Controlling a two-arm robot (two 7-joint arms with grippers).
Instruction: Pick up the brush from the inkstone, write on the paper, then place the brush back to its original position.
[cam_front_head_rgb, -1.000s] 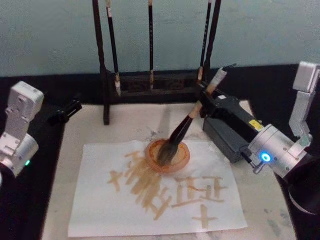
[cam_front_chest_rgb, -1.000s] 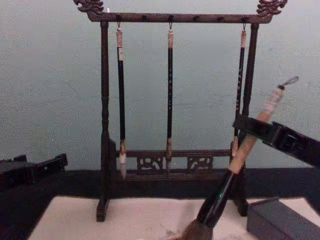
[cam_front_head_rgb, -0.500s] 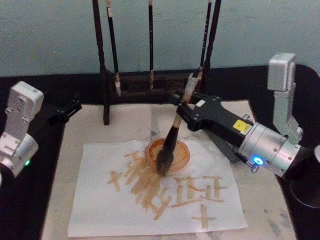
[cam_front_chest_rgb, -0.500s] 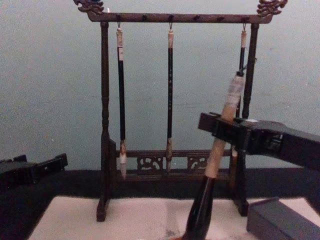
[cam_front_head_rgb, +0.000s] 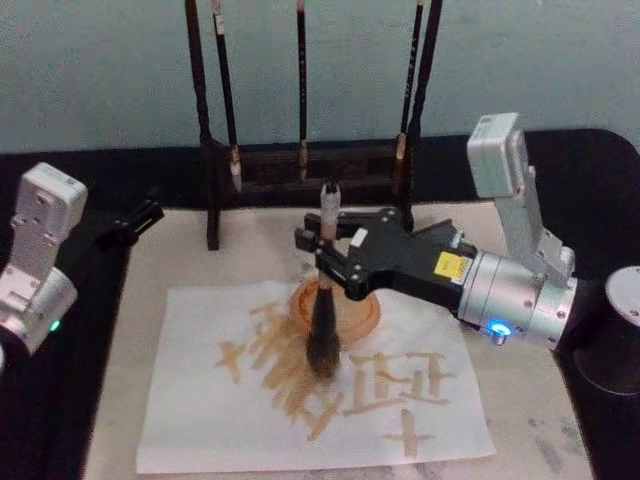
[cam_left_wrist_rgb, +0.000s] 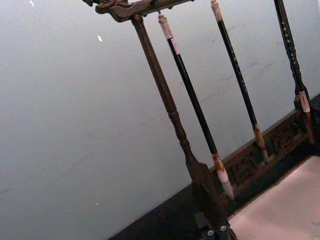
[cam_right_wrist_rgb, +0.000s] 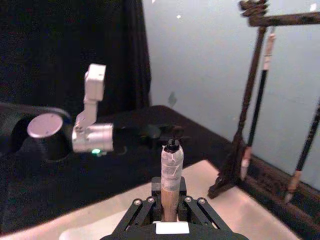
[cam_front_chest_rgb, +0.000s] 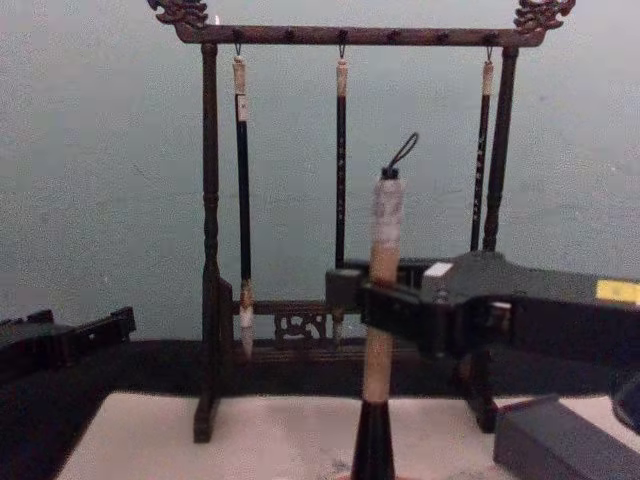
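Writing is in hand: the brush (cam_front_head_rgb: 322, 335) is gripped upright by the right end effector (cam_front_head_rgb: 328, 256), tip above the paper (cam_front_head_rgb: 200, 425); a steady stroke is called for. The left end effector (cam_front_head_rgb: 128, 224) is parked at 9 o'clock.

Right gripper (cam_front_head_rgb: 322, 255) clamped on upright brush (cam_front_head_rgb: 322, 330), bristle tip held over paper (cam_front_head_rgb: 180, 430) with tan strokes, orange dish (cam_front_head_rgb: 366, 312) just behind, wooden rack (cam_front_head_rgb: 210, 180) with three thin brushes (cam_front_head_rgb: 301, 90) at back, left gripper (cam_front_head_rgb: 128, 224) idle far left.
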